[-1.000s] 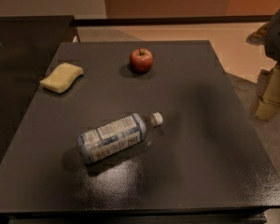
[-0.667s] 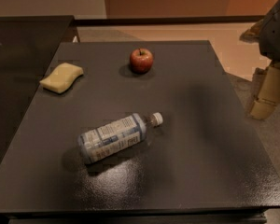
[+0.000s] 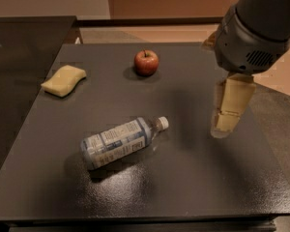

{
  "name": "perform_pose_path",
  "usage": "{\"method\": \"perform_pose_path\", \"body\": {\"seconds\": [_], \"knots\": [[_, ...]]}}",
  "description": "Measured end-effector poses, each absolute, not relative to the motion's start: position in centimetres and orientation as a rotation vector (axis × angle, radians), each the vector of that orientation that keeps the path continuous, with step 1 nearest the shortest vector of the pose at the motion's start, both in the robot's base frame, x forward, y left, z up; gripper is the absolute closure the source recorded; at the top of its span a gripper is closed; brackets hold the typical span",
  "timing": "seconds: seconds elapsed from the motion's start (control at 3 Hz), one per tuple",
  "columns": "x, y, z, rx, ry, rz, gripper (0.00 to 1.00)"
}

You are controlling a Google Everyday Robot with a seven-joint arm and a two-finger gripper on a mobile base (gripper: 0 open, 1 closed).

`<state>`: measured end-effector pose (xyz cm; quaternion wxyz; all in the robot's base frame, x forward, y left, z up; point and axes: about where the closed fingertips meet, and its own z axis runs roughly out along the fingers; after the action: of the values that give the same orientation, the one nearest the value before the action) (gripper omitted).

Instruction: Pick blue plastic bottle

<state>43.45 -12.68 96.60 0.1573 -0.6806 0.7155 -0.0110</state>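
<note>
No text can be read anywhere. The blue plastic bottle [image 3: 120,141] bears a pale label whose print cannot be made out. The end effector [image 3: 223,124] hangs at three o'clock from it, above the surface [image 3: 193,187].

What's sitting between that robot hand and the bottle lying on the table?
Nothing: in the camera view, only bare table separates the gripper, at right, from the blue plastic bottle.

Colours observed

- blue plastic bottle [image 3: 120,142]: pale blue-and-white printed label, white cap.
- apple [image 3: 146,62]: red.
- sponge [image 3: 64,79]: pale yellow.
- table [image 3: 193,187]: dark grey, finely speckled.
- gripper [image 3: 224,125], over the table's right side: tan.
- arm [image 3: 256,28]: grey.
</note>
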Motion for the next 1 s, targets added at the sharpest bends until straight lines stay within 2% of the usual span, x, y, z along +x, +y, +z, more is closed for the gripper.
{"method": "perform_pose_path", "body": {"seconds": [1.0], "knots": [[44.0, -1.2, 90.1, -2.297, 1.752, 0.051, 0.00]]}}
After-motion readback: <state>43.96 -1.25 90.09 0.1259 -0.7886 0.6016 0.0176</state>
